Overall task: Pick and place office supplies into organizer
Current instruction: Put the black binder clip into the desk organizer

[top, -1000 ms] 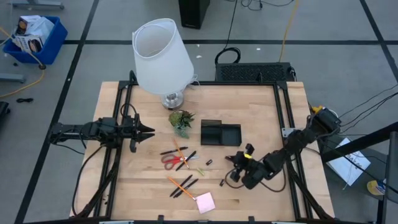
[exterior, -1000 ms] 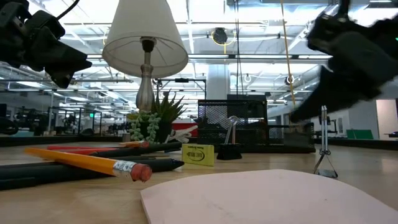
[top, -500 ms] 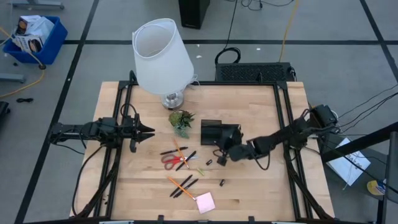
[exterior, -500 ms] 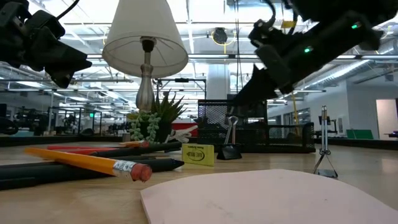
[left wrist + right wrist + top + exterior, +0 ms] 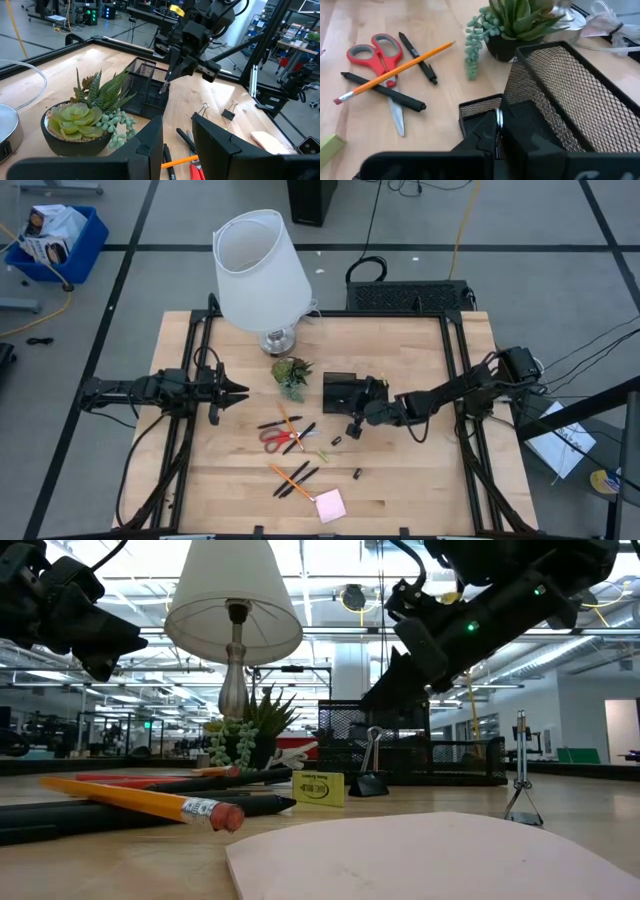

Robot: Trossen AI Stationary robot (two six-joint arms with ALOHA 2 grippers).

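The black mesh organizer [image 5: 352,392] stands mid-table. My right gripper [image 5: 354,420] hovers over its near side, shut on a small clip [image 5: 163,87]. Red-handled scissors [image 5: 272,437] lie crossed with pens and an orange pencil [image 5: 395,67] left of it. Another orange pencil, two black pens, a pink sticky pad [image 5: 330,504], a yellow-green piece [image 5: 322,455] and two dark clips [image 5: 336,442] [image 5: 358,473] lie nearer the front edge. My left gripper [image 5: 238,390] waits open at the left, above the table. My right gripper pinches the clip's thin silver wire handle [image 5: 498,119] between its two fingers. The fingers slant down from the table's right. The clip hangs below them, clear of the table, over the organizer's low near compartment [image 5: 480,107].
A white-shaded lamp [image 5: 258,268] stands at the far left of centre, with a small potted plant [image 5: 291,375] between it and the organizer. Bare wood lies right of the organizer and along the near right.
My right gripper has swung from the near right part of the table toward the far edge and left, up to the organizer, rolling its wrist on the way; it has stayed shut. The things on the table have kept their places.
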